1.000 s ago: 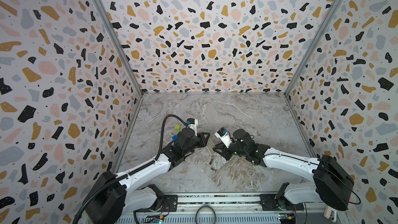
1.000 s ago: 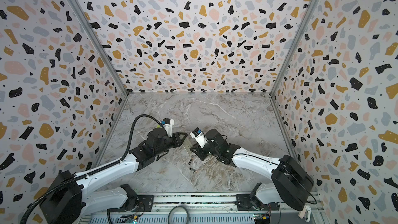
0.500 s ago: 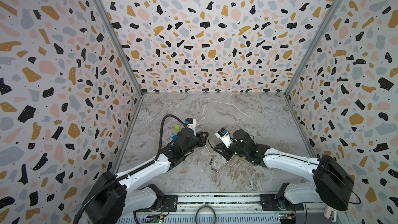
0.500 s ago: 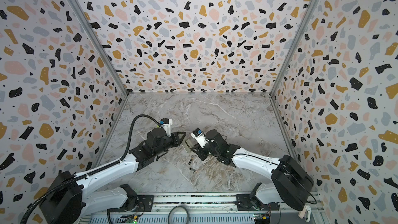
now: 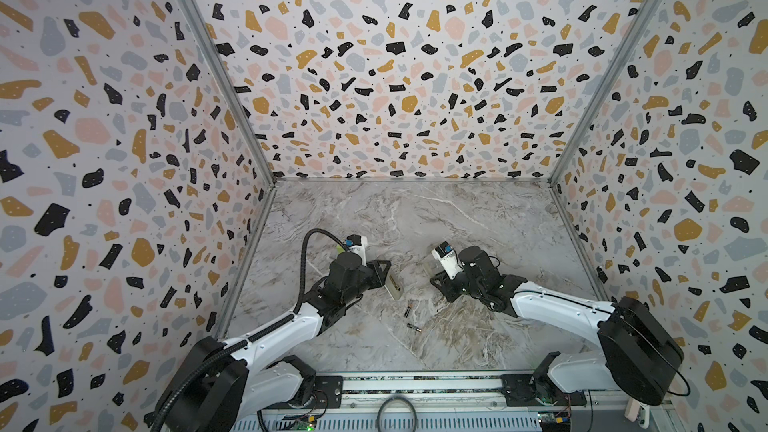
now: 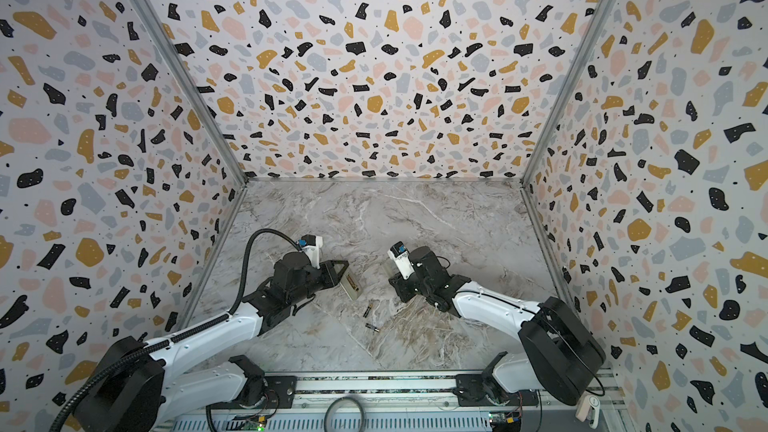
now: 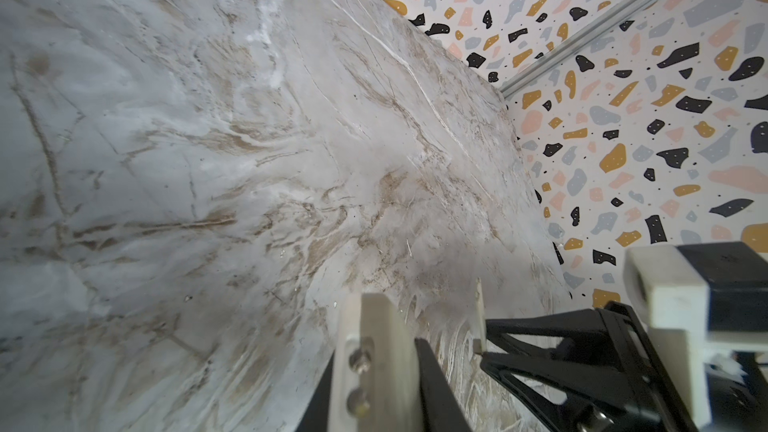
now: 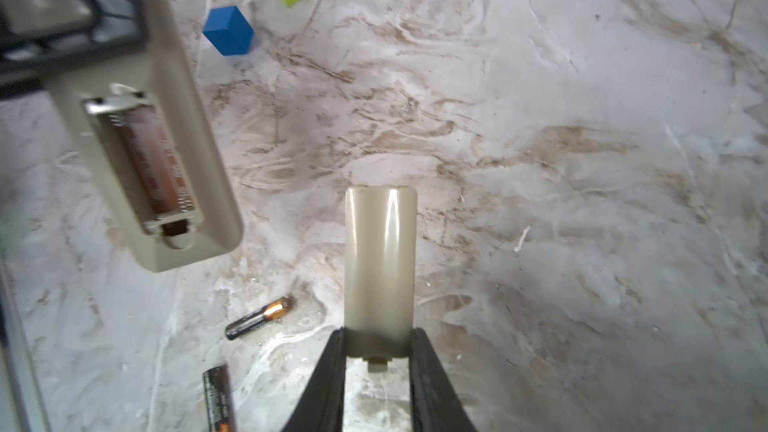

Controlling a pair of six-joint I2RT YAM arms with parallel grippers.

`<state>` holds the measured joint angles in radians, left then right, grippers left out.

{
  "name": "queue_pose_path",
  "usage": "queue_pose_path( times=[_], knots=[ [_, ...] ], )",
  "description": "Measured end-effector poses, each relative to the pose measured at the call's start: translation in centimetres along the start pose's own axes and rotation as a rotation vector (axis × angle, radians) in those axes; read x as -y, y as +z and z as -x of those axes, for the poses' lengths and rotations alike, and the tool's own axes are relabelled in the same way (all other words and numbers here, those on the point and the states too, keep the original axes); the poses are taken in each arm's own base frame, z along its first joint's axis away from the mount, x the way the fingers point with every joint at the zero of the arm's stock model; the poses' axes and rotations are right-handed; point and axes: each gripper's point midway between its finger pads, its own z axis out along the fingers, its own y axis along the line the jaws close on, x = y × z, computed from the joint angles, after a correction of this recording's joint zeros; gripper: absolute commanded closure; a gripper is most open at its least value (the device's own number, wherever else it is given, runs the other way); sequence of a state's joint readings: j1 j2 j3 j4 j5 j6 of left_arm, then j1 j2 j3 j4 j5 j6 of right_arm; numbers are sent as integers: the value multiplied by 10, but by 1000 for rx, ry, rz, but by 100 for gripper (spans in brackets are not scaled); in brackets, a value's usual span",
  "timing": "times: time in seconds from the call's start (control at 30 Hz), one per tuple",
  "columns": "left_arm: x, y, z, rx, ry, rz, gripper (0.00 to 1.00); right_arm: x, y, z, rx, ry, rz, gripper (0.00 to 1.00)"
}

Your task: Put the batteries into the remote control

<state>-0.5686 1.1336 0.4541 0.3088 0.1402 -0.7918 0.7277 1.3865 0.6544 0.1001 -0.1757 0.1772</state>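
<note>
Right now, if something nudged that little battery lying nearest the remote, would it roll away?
Probably yes. The battery is a slim round cylinder lying on its side on the smooth marble-look table, so a sideways push would likely roll it. It looks rigid, not floppy. Its glossy wrapper might slip in a light pinch.

No wording can be read anywhere. One battery (image 8: pixel 217 401) carries a line of pale print along its black side, too blurred to make out. Pale marks inside the open compartment of the remote control (image 8: pixel 199 151) are equally smeared. In a top view, dark lettering on the right arm's white wrist camera housing (image 5: pixel 448 258) is too small to read.
</note>
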Motion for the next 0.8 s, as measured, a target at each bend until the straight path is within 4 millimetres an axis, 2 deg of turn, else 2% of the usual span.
queue_pose_path(
  times=[0.17,0.37,0.63,0.8],
  knots=[
    [5,-3,-4,-12,24,-43,100,13,14,-25,-91,19,-38,79],
    [15,-8,0,0,52,-86,100,21,23,-42,-150,29,-63,78],
    [14,-8,-2,-9,54,-92,100,25,30,-50,-177,29,-77,74],
    [13,-8,-3,-10,54,-94,100,27,31,-51,-179,27,-85,63]
  ],
)
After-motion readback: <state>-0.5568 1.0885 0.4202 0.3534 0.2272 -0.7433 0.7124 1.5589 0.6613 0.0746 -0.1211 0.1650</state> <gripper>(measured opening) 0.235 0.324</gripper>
